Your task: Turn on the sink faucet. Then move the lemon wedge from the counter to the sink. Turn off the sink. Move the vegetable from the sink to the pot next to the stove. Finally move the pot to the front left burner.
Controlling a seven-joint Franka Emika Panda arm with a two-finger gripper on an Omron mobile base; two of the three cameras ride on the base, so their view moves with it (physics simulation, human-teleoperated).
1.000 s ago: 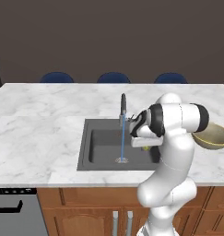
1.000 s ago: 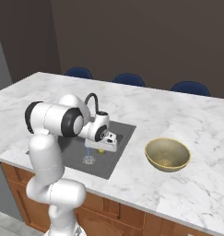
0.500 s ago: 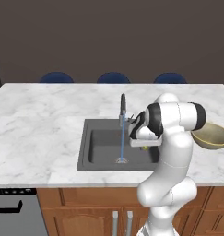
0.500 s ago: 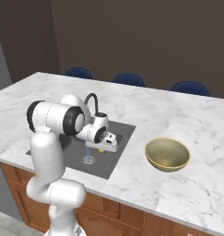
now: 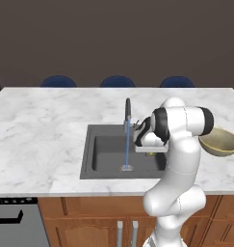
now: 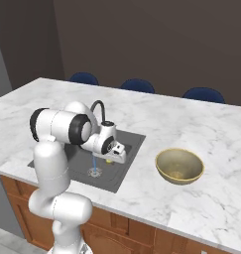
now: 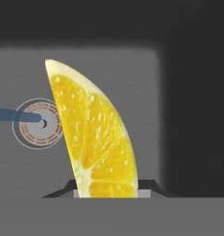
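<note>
my gripper [image 7: 106,193] is closed narrowly on the lemon wedge [image 7: 92,138], pinching its broad end. the wedge is bright yellow with glistening orange-yellow pulp, a pale rind down its curved edge and a white pith line near the base. in the hand view its long axis runs up from my fingers, tapering to a sharp tip that leans left. i hold it over the sink [image 5: 106,157], above the dark basin floor, beside the drain [image 7: 38,123] where a thin blue stream from the faucet [image 5: 128,112] lands.
</note>
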